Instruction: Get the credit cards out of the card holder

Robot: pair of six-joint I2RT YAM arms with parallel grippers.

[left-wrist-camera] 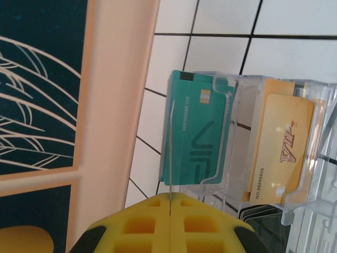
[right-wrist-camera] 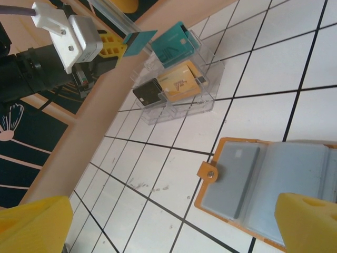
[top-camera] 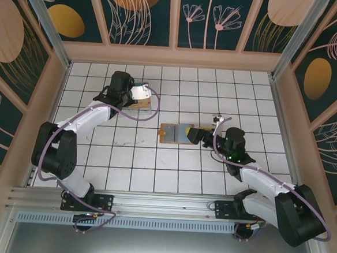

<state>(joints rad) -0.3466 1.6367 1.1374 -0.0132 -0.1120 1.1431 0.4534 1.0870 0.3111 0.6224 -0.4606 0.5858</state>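
On the tiled desk (top-camera: 154, 166), walled by floral panels (top-camera: 142, 12), the holder (top-camera: 176, 134) is laid open; right tool (top-camera: 201, 134) released, left tool (left-wrist-camera: 170, 205) clenched on card (right-wrist-camera: 140, 41).

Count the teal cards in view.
2. One teal card is pinched in the left gripper beside the clear tray. The other teal card stands in the tray's end slot. More may be stacked behind it.
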